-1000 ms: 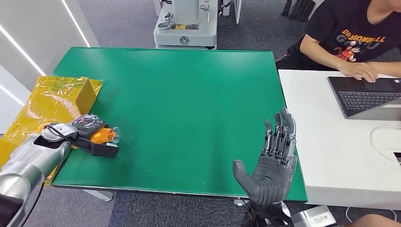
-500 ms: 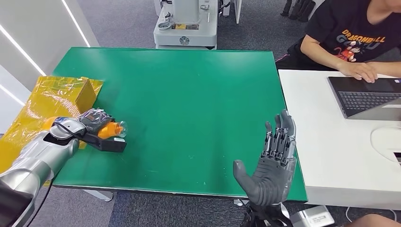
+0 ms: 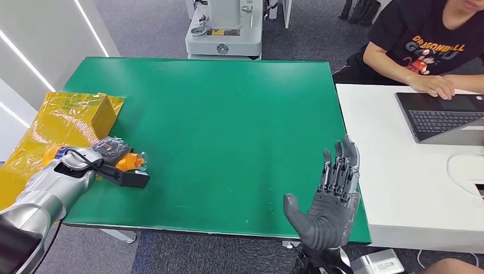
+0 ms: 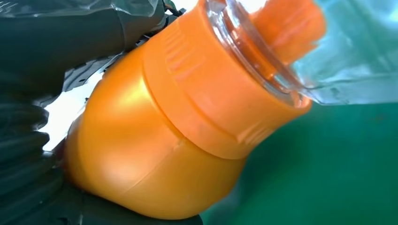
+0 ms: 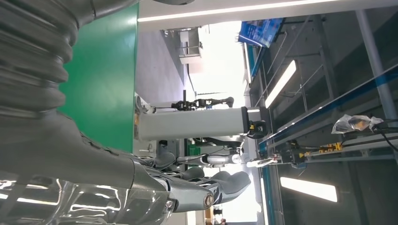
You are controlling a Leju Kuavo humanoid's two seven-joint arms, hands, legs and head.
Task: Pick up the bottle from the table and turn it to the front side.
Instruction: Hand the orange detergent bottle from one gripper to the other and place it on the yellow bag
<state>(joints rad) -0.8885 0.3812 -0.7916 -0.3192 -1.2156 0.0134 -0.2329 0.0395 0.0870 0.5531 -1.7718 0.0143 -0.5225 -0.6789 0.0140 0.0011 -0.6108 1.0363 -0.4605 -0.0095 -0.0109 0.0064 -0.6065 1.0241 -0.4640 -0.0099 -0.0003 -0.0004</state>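
Since the preceding frame, the left hand (image 3: 108, 149) has drawn back toward the tabletop's (image 3: 228, 131) left edge. The right hand (image 3: 328, 200) stands upright, fingers apart. Left fingers are letting go of the orange bottle (image 3: 128, 161), clear cap pointing right. Beyond, a person (image 3: 422, 45) sits.

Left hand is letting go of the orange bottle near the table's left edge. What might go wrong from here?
1. The left hand is letting go of the orange bottle close to the green table's left edge; a slip during the release could send it off the table or onto the yellow foil bag.
2. The bottle's clear cap looks smooth and sticks out beyond the fingers, so the bottle may twist as the hold loosens.
3. The right hand is raised, open and apart, offering no support.
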